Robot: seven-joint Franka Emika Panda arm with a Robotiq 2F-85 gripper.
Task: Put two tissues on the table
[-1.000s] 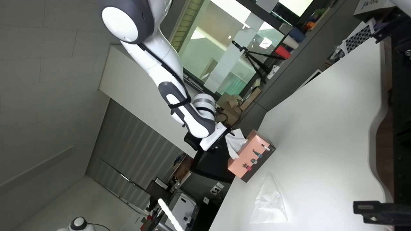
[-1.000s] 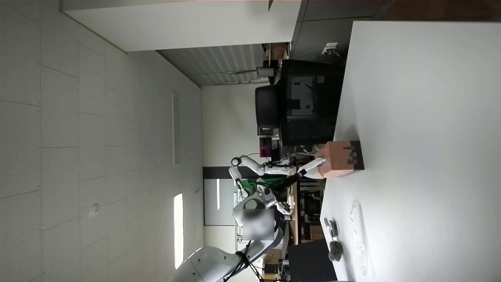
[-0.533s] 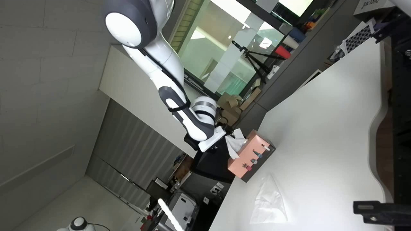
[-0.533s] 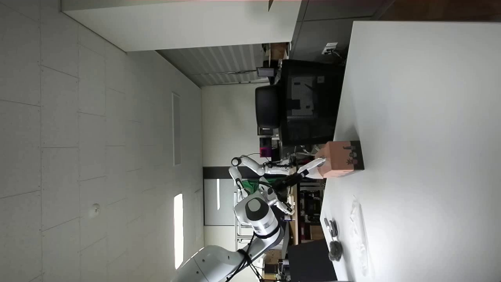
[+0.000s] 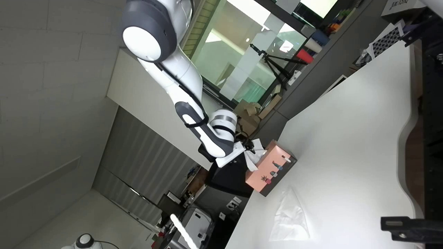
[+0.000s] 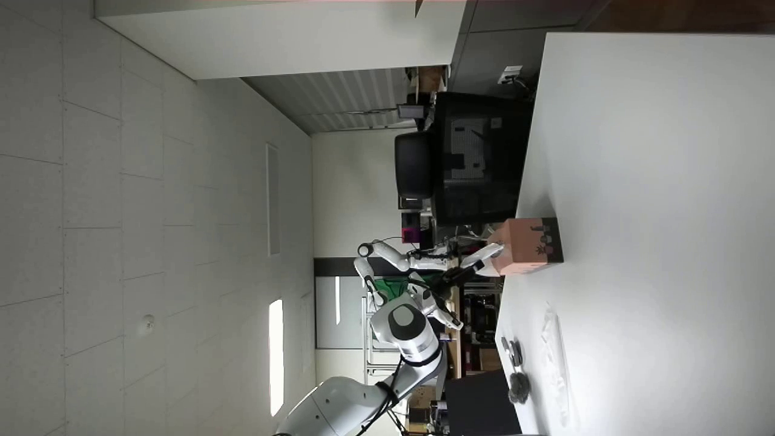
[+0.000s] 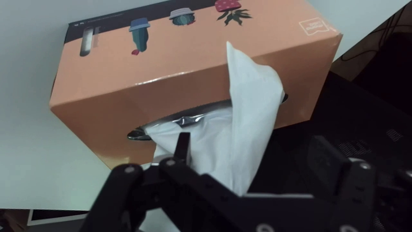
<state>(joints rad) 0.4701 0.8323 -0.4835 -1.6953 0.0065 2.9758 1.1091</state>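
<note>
One thin white tissue lies spread on the white table (image 5: 346,148), beside the box; this tissue (image 5: 290,221) also shows in an exterior view (image 6: 554,363). Another crumpled white tissue sticks out of the salmon-pink box's slot, in an exterior view (image 5: 254,159) and in the wrist view (image 7: 254,96). My gripper (image 7: 252,141) is open at this tissue. In the wrist view the left finger overlaps the tissue's folds and the right finger is apart from it, over dark background. In an exterior view the gripper (image 5: 250,147) is at the tissue's upper end.
The salmon-pink box (image 5: 271,169) stands at the table's edge, also in the wrist view (image 7: 145,74). A black chair (image 6: 484,160) is just beyond that edge. Small dark grey items (image 6: 517,372) lie near the edge. A black bracket (image 5: 408,228) is at the opposite side.
The arm has moved a little rightward and down in an exterior view, bringing the gripper closer to the tissue in the box. The box and both tissues look unmoved.
</note>
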